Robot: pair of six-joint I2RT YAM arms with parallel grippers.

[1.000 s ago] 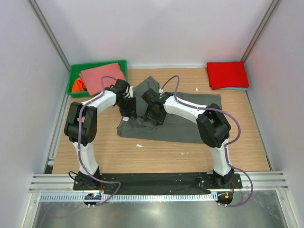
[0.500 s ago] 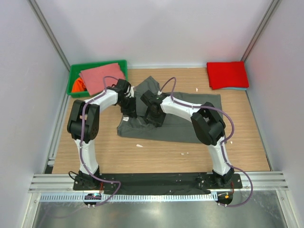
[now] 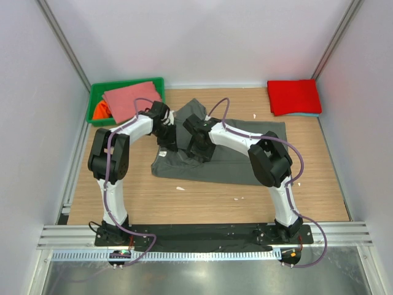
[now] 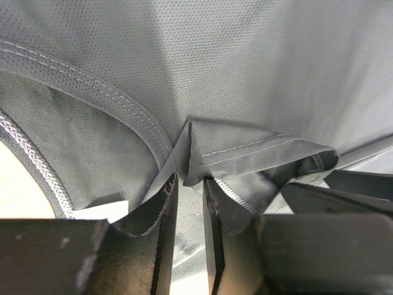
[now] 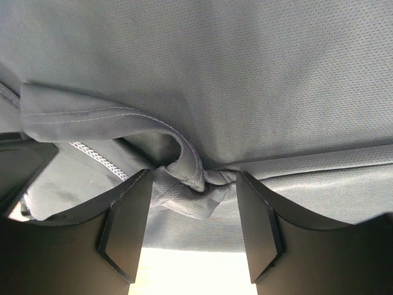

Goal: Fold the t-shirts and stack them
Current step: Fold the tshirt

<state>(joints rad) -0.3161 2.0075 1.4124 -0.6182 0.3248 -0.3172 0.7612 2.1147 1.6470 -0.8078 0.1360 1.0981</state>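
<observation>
Narrowing since a second ago, the left gripper [image 4: 189, 179] is pinching a hemmed fold of the dark grey t-shirt [image 3: 216, 171], which is lying spread across the middle of the table [image 3: 184, 206]. The right gripper [image 5: 193, 178] is standing wide just beside it, its fingers flanking a bunched roll of the same shirt.

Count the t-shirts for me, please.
5: grey shirt mid-table; red shirt back right atop a light-blue shirt; pink shirt over an orange shirt in the green bin. Others may be hidden.
</observation>
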